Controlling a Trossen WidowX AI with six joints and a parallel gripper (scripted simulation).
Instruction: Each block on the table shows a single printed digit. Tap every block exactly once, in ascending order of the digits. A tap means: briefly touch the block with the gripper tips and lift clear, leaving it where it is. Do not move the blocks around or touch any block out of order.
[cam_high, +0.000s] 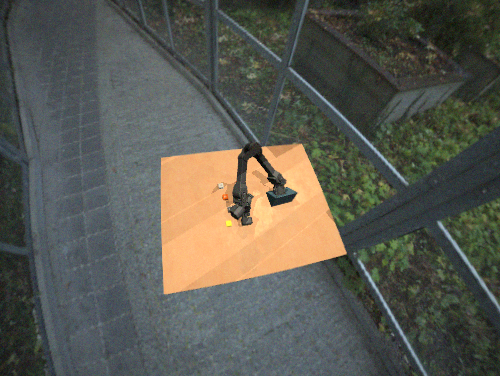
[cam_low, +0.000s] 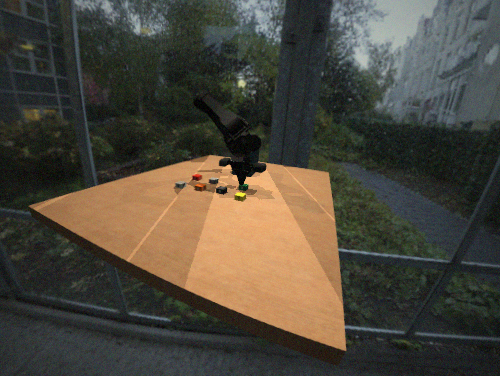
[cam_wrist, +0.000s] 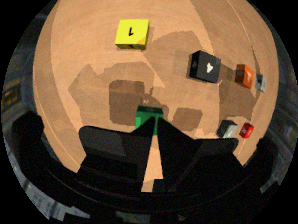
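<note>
My gripper (cam_wrist: 156, 120) (cam_low: 242, 182) (cam_high: 241, 214) is down at the table and its fingertips are shut to a narrow point. A green block (cam_wrist: 144, 117) (cam_low: 243, 187) lies right at the tips, partly hidden by them; I cannot see it gripped between them. A yellow block (cam_wrist: 132, 32) (cam_low: 240, 196) (cam_high: 228, 223) lies just ahead. A black block (cam_wrist: 206, 66) (cam_low: 221, 189) lies to the right in the wrist view. An orange block (cam_wrist: 245, 75) (cam_low: 200, 186) (cam_high: 225, 197), a red block (cam_wrist: 246, 131) (cam_low: 197, 176) and a pale block (cam_wrist: 228, 129) (cam_low: 214, 180) lie farther off.
Another grey block (cam_low: 180, 184) (cam_wrist: 260, 83) lies at the far end of the cluster. The arm's base (cam_high: 281, 196) stands on the wooden table (cam_high: 200, 260) (cam_low: 250, 260). Metal railings and a dark beam surround the table.
</note>
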